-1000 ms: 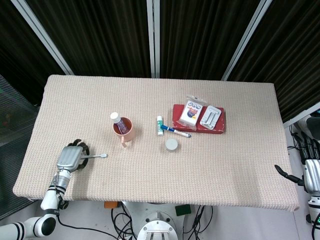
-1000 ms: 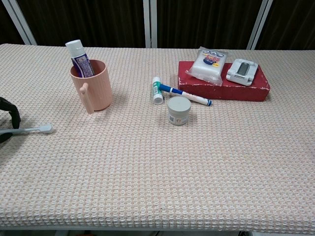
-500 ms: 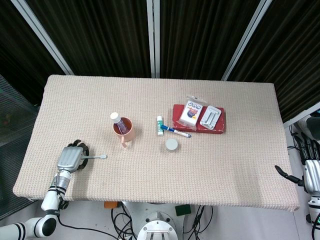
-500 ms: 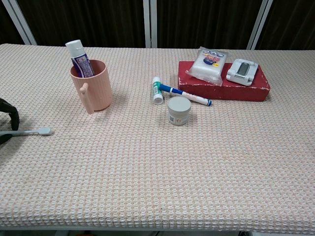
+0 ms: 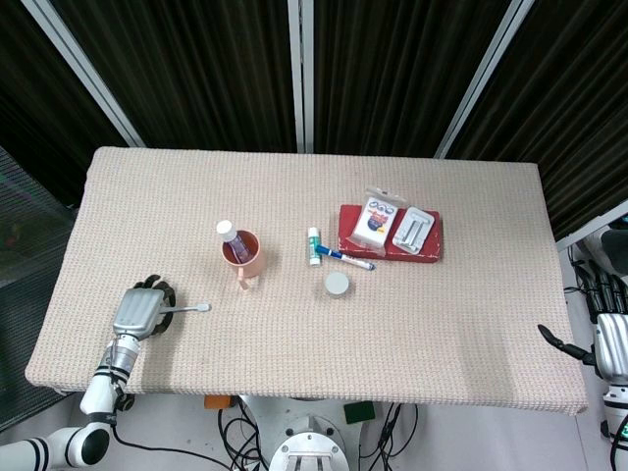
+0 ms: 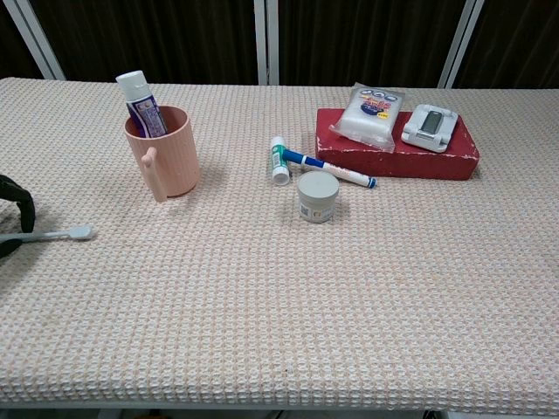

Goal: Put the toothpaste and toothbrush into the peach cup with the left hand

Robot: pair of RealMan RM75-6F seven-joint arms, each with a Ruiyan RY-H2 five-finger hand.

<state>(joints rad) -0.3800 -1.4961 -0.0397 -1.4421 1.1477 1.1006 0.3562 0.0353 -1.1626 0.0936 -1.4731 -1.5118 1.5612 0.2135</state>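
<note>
My left hand (image 5: 137, 312) sits at the near left edge of the tabletop (image 5: 471, 294), fingers curled over the handle end of the toothbrush (image 5: 186, 308) — I judge it gripped, though from the chest camera only dark fingertips (image 6: 19, 209) show at the frame's edge, above the handle. The brush lies low and nearly flat, its white head (image 6: 80, 232) pointing right toward the peach cup (image 6: 164, 150). It is a light, stiff, thin stick, likely smooth plastic, so it could twist or slide in a loose pinch; I would keep hold near the handle's end so the free length can go into the cup first. The cup stands upright, handle toward me, with the toothpaste tube (image 6: 139, 103) already inside, cap up and leaning against the rear-left rim — that half looks done. The cup seems light enough to tip if I knock the rim. Further right lie a glue stick (image 6: 279, 160), a blue marker (image 6: 328, 168), a small white jar (image 6: 317, 195) and a red box (image 6: 397, 147) carrying packets. My right hand (image 5: 610, 343) rests off the tabletop's right edge, holding nothing, fingers apart.
</note>
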